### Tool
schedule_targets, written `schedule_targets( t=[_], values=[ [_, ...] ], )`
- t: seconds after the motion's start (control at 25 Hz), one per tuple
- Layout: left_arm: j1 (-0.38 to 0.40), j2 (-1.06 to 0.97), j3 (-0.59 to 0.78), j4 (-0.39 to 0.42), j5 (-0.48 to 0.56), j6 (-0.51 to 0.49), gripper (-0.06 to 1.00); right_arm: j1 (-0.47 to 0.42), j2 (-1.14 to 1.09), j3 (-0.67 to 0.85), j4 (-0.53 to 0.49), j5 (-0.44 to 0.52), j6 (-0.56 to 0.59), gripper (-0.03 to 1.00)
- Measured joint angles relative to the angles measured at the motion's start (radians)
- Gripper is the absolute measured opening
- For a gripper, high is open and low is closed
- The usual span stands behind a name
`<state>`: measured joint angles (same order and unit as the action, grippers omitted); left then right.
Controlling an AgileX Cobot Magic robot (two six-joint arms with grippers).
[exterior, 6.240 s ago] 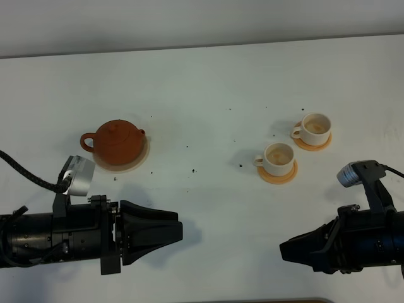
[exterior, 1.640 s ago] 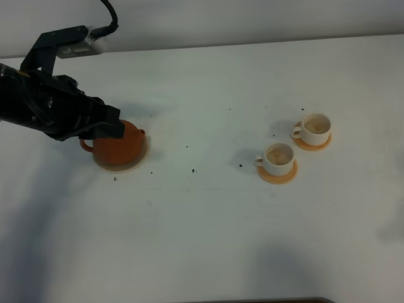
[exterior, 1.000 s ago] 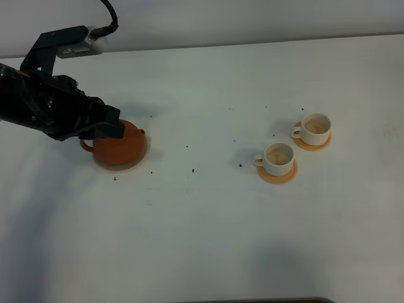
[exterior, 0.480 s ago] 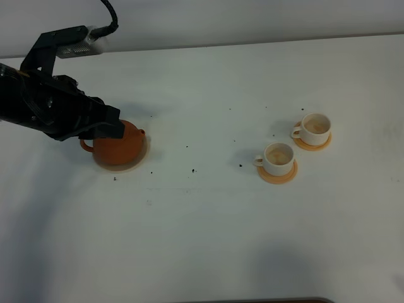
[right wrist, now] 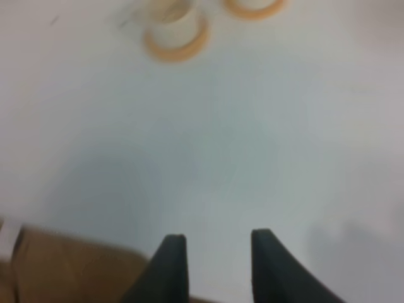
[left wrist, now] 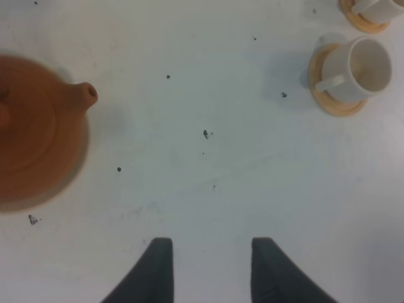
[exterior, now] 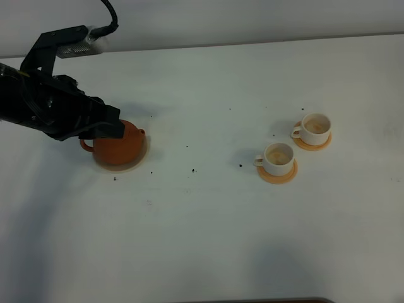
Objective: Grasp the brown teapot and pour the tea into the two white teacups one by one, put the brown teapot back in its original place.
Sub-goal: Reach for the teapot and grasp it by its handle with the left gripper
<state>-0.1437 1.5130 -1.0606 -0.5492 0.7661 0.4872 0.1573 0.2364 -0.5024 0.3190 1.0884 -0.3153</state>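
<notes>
The brown teapot (exterior: pixel 118 146) sits on its cream saucer (exterior: pixel 136 164) at the table's left, spout (left wrist: pixel 86 95) pointing toward the cups. My left gripper (exterior: pixel 113 124) is held high, well above the pot; in the left wrist view my left gripper (left wrist: pixel 211 255) is open with only bare table between its fingers. Two white teacups stand on orange coasters at the right: the nearer one (exterior: pixel 278 157) (left wrist: pixel 357 68) and the farther one (exterior: pixel 315 127). My right gripper (right wrist: pixel 214 252) is open and empty, out of the exterior high view, with a blurred teacup (right wrist: pixel 172 14) far ahead of it.
Small dark specks (exterior: pixel 192 170) are scattered over the white table (exterior: pixel 208 221) between pot and cups. The right wrist view shows the table's front edge and a brown surface (right wrist: pixel 57 268) beyond it.
Over the last second the left arm and the things on the table have stayed still, while the right gripper is moving. Since the earliest frame the left arm has gone from the front edge to above the teapot, and the right arm has left the exterior high view.
</notes>
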Motion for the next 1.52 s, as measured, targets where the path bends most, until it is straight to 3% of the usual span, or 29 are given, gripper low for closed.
schedule_targets(
  t=[0.12, 0.24, 0.4, 0.72, 0.92, 1.24, 1.52],
  values=[
    [0.000, 0.000, 0.000, -0.001, 0.000, 0.000, 0.30, -0.111, -0.027, 0.000, 0.011, -0.003, 0.000, 0.24],
    [0.000, 0.000, 0.000, 0.000, -0.001, -0.001, 0.30, -0.161, -0.069, 0.000, 0.016, -0.004, 0.000, 0.24],
    [0.000, 0.000, 0.000, 0.028, -0.064, -0.021, 0.30, -0.200, -0.140, 0.000, 0.023, -0.005, 0.000, 0.24],
    [0.000, 0.000, 0.000, 0.181, -0.267, -0.168, 0.30, -0.255, -0.232, 0.000, 0.061, -0.004, 0.000, 0.24],
    [0.000, 0.029, -0.010, 0.200, -0.348, -0.189, 0.30, -0.262, -0.243, 0.000, 0.080, -0.004, 0.000, 0.24],
    [0.000, 0.230, -0.194, 0.206, -0.247, -0.181, 0.30, -0.262, -0.243, 0.000, 0.058, -0.004, -0.027, 0.24],
    [0.000, 0.334, -0.359, 0.279, -0.110, -0.180, 0.30, -0.262, -0.243, 0.000, 0.041, -0.004, -0.034, 0.24]
  ],
)
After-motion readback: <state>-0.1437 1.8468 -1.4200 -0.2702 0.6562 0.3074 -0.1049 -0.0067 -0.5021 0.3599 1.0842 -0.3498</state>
